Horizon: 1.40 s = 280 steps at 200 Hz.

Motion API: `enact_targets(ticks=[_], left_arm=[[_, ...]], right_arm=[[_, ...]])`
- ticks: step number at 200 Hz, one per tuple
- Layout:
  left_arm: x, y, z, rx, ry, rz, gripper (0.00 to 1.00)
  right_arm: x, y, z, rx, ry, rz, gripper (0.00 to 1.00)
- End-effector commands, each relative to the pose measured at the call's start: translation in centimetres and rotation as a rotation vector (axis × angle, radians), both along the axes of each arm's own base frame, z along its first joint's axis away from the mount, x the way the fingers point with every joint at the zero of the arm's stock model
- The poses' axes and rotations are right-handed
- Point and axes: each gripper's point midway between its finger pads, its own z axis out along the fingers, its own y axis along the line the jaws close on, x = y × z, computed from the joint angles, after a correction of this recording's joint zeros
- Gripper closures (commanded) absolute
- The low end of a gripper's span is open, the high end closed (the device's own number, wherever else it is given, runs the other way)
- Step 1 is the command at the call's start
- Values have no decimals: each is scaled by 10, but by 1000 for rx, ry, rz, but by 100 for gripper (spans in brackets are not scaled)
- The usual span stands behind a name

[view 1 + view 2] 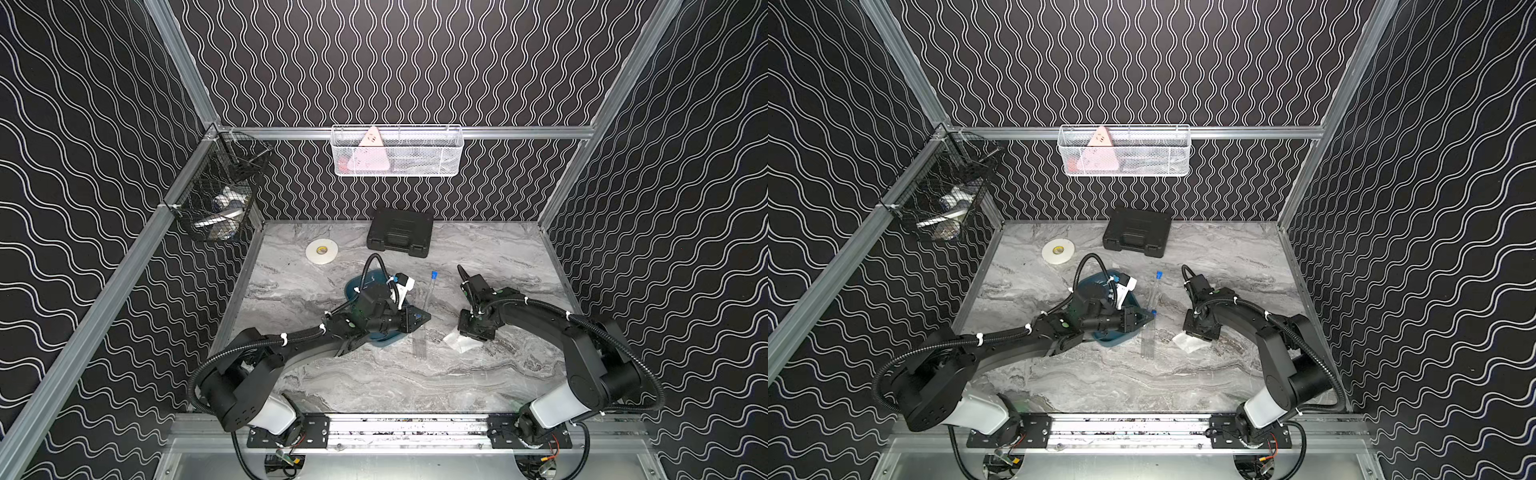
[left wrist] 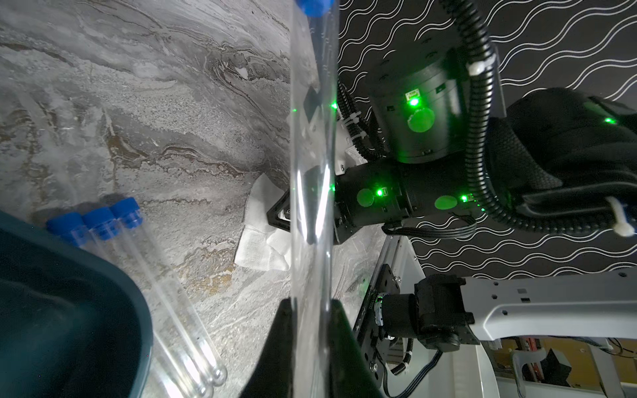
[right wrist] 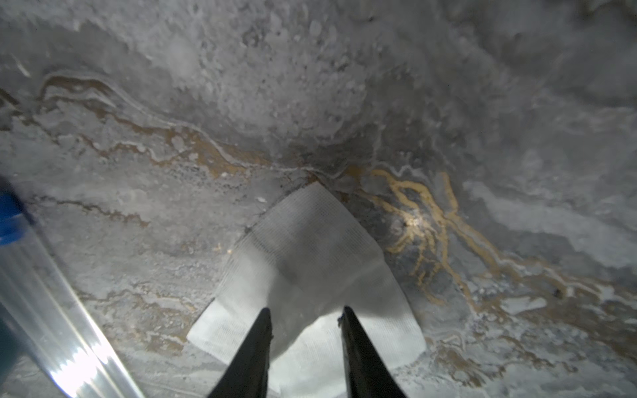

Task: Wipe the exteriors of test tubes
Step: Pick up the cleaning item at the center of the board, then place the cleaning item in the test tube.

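Pinching one blue-capped test tube (image 2: 310, 138) in the left jaws, just beside the teal tray (image 2: 69, 262); three more tubes (image 2: 165, 293) left flat on the counter (image 2: 172, 103) beside that tray. Straddling the gauze pad (image 3: 310, 248) with right jaws spread — risks nipping one thin fold, then dropping it mid-wipe.

Grey marble-look tabletop (image 1: 374, 374) with rusty veins, faintly glossy under the light. Clear, smooth test tube (image 2: 312, 155) with bright glints along its wall. Equally transparent tubes (image 2: 172, 299) beside it, with caps (image 2: 100, 224) in matt blue plastic. White wipe (image 3: 310, 248) of fine woven mesh, like gauze, matt and soft. Teal tray (image 2: 86, 310) in smooth plastic with a dull sheen. Black fingers (image 3: 251, 358), matt and hard. Brushed aluminium frame (image 1: 104, 303). White wire-mesh basket (image 1: 397, 151). Black moulded plastic case (image 1: 399, 232), lightly textured.
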Motion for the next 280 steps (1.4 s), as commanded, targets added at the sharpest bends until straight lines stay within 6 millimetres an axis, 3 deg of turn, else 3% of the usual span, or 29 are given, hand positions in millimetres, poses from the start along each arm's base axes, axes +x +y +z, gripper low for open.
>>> enact_targets(ticks=[1, 53, 80, 97, 138, 172, 208, 236, 280], left_arm=[[1, -1, 3, -19, -14, -5, 95], [0, -1, 2, -18, -12, -5, 95], [1, -2, 2, -18, -11, -5, 94], [1, -2, 2, -16, -9, -6, 94], [4, -7, 5, -32, 2, -11, 94], [10, -14, 6, -54, 12, -11, 94], [15, -19, 8, -76, 21, -10, 94], [16, -22, 5, -76, 30, -14, 93], [17, -24, 7, -89, 34, -16, 93]], right_arm=[[0, -1, -2, -7, -7, -9, 73], [4, 3, 12, 23, -45, -10, 90], [12, 9, 32, 63, -91, -7, 100], [17, 15, 50, 104, -133, 1, 100], [35, 39, 125, 262, -320, 61, 100], [42, 71, 195, 483, -487, 154, 100], [38, 95, 238, 648, -569, 224, 100], [36, 109, 244, 694, -569, 262, 100], [31, 131, 210, 683, -495, 290, 100]])
